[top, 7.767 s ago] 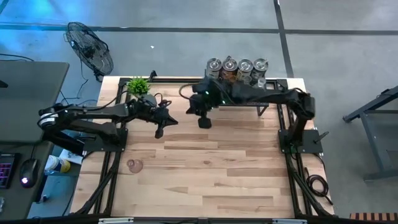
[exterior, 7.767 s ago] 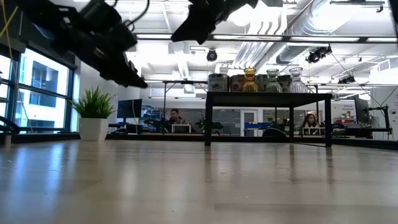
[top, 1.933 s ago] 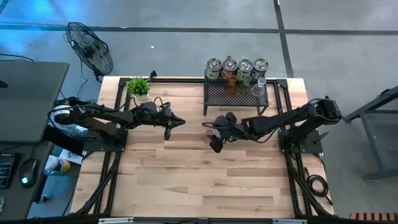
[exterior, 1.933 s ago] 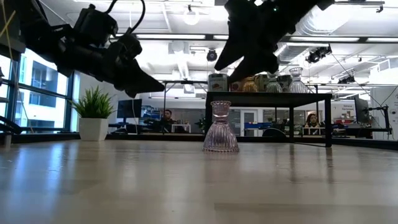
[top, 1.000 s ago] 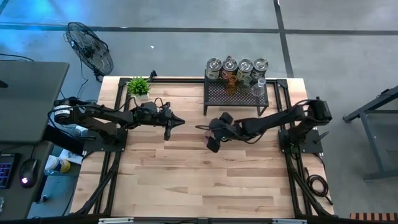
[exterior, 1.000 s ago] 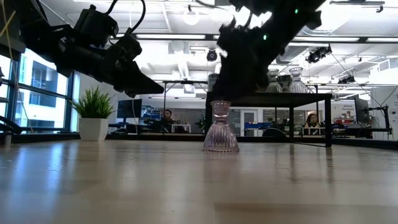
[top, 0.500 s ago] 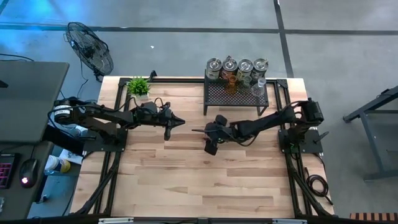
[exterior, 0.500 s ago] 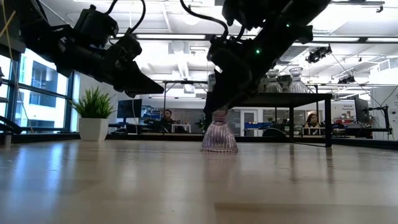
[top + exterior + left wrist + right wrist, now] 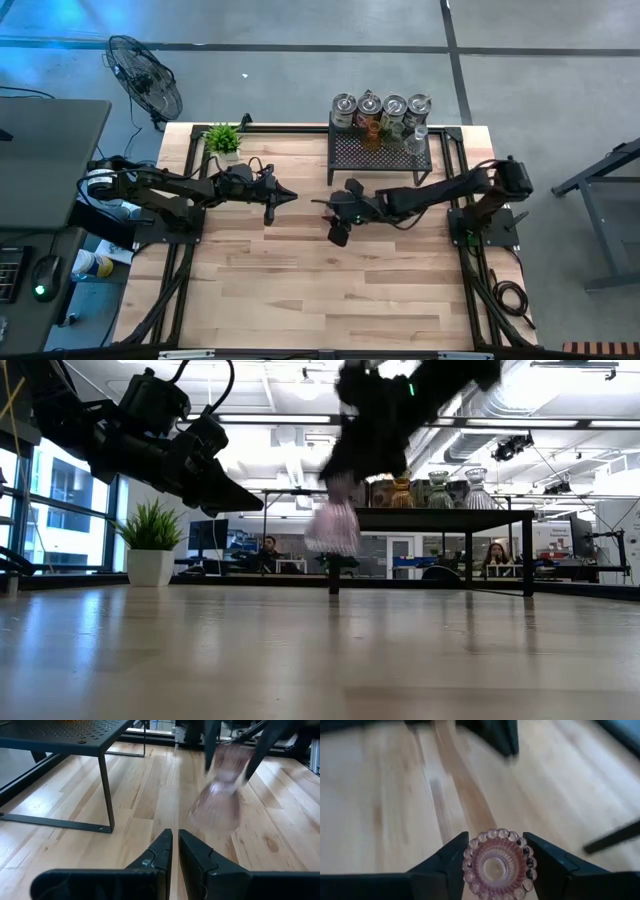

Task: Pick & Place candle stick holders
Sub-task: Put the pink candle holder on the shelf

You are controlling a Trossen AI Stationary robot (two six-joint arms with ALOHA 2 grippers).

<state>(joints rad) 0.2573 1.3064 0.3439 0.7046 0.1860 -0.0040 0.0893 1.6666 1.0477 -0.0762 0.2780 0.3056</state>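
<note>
A pink glass candle stick holder [image 9: 333,526] hangs in the air above the table's middle, with my right gripper [image 9: 338,225] shut on its top. Several more candle stick holders [image 9: 380,108], silvery, amber and clear, stand on their bases along the far edge of the black mesh rack [image 9: 380,152]. My left gripper [image 9: 270,203] hovers shut above the table, left of the pink holder, its fingers [image 9: 175,854] pointing toward it with nothing between them. My right gripper pinches the pink holder's beaded upper rim [image 9: 496,864] between its two fingers [image 9: 451,861], one on each side. The fingers come from above, pointing down. The holder hangs below them, slightly tilted, its flared base [image 9: 215,812] clear of the table.
A green potted plant [image 9: 223,138] stands at the table's far left corner. The rack stands on thin legs [image 9: 106,795] at the far middle. Bare wooden table [image 9: 330,290] stretches along the near half.
My right gripper has come down over the pink holder, shut on its top and lifted it off the table. The holder has gone up and a little toward the table's left, tipping slightly as it rose.
</note>
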